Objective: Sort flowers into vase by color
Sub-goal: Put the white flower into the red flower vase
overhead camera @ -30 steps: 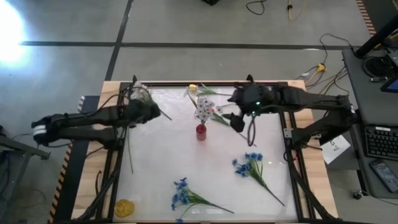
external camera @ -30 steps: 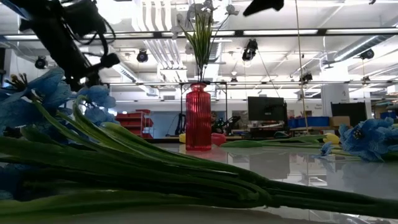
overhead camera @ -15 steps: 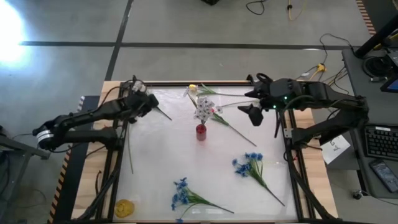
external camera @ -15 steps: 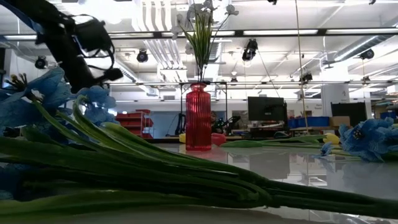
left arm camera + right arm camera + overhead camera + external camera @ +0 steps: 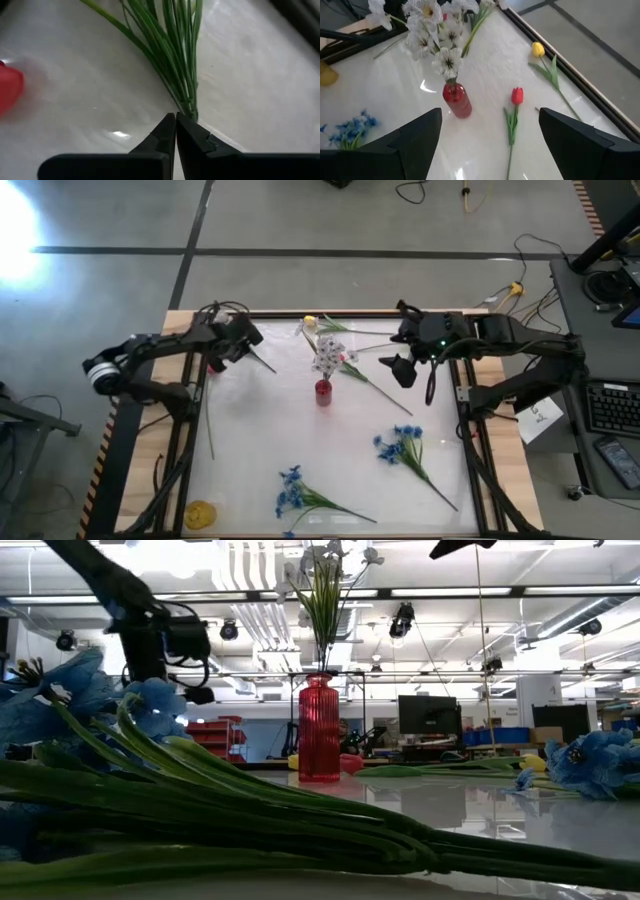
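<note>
A red vase (image 5: 323, 392) (image 5: 457, 100) stands mid-table on its base and holds white flowers (image 5: 325, 356). A white spray with green stems (image 5: 228, 330) (image 5: 175, 50) lies at the far left corner. My left gripper (image 5: 246, 340) (image 5: 175, 122) is shut, with its tips at the base of the spray's leaves. My right gripper (image 5: 400, 368) (image 5: 490, 145) hovers open, right of the vase and above a red tulip (image 5: 350, 362) (image 5: 517, 95). A yellow tulip (image 5: 310, 322) (image 5: 537, 49) lies at the far edge. Blue flowers (image 5: 400, 445) and a second bunch (image 5: 292, 490) lie toward the near side. My left gripper's shut fingertips come slanting down to the base of the green leaf bundle (image 5: 191, 112). I cannot tell whether they touch it. The stems lie flat on the table.
A yellow object (image 5: 200, 513) sits at the near left corner. A thin loose stem (image 5: 210, 430) lies along the left side. A red blob (image 5: 7, 92) shows beside the left gripper. Blue blooms and green stems (image 5: 200, 810) fill the low view's foreground.
My left gripper has moved toward the far edge and down, ending over the base of the white spray's leaves. My right gripper has shifted a little toward the table's right edge. The flowers and the vase have stayed in place.
</note>
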{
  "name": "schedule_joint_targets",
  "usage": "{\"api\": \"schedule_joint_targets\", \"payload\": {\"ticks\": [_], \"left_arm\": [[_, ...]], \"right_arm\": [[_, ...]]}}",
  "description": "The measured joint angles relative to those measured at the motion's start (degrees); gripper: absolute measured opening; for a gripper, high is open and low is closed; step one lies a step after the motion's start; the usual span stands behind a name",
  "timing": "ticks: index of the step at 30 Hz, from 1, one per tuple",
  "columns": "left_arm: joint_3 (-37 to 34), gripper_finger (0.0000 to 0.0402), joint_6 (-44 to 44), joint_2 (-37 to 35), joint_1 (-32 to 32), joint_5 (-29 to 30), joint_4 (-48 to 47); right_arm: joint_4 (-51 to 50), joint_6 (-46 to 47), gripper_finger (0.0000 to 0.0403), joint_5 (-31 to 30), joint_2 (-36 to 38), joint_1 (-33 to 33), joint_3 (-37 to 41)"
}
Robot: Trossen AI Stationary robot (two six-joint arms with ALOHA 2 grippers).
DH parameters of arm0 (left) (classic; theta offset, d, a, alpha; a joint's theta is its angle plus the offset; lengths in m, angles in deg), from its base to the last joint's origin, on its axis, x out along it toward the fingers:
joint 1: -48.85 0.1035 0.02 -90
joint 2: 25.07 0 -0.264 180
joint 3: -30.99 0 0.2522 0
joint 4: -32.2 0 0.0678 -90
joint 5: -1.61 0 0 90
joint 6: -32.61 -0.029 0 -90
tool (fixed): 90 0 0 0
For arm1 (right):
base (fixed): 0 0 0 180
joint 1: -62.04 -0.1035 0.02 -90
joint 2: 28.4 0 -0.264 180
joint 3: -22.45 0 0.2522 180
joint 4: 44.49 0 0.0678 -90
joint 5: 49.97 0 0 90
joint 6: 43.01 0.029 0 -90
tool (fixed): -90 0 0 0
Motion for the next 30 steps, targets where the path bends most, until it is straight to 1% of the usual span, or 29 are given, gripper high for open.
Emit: {"api": "schedule_joint_targets", "payload": {"ticks": [3,5,7,11,15,20,22,25,30], "left_arm": [[2.84,0.0002,-3.56,2.77,0.01,3.44,-2.17],[4.04,0.0006,-4.05,4.72,0.56,3.21,-2.14],[4.73,0.0017,-4.64,6.42,1.29,1.17,-2.19],[5.32,0.0056,-5.55,8.15,2.96,-0.87,-1.97],[5.29,0.0104,-5.4,7.62,4.86,-0.93,-1.5],[4.62,0.016,-5.39,7.63,8.5,-0.88,4.98],[4.65,0.0173,-4.83,8.83,9.49,-0.84,4.6],[4.54,0.0183,-1.97,11.73,10.3,-1.87,2.16],[4.85,0.0184,-1.68,15.14,10.37,-2.88,3.13]], "right_arm": [[0.32,-0.77,0.0325,-0.37,-0.02,0.0,0.0],[0.36,-1.5,0.0325,-0.55,-0.03,0.02,0.0],[0.35,-1.7,0.0325,-0.65,-0.04,0.02,0.0],[0.09,-2.04,0.0325,-0.61,-0.04,0.0,0.04],[-1.22,-2.3,0.0325,-0.59,-0.04,0.02,0.76],[0.05,-2.49,0.0325,-0.65,-0.02,0.02,3.16],[0.5,-2.49,0.0325,-0.64,-0.02,0.04,4.32],[1.12,-2.41,0.0325,-0.65,-0.02,0.04,5.45],[1.27,-1.73,0.0325,-0.67,0.0,0.07,6.19]]}}
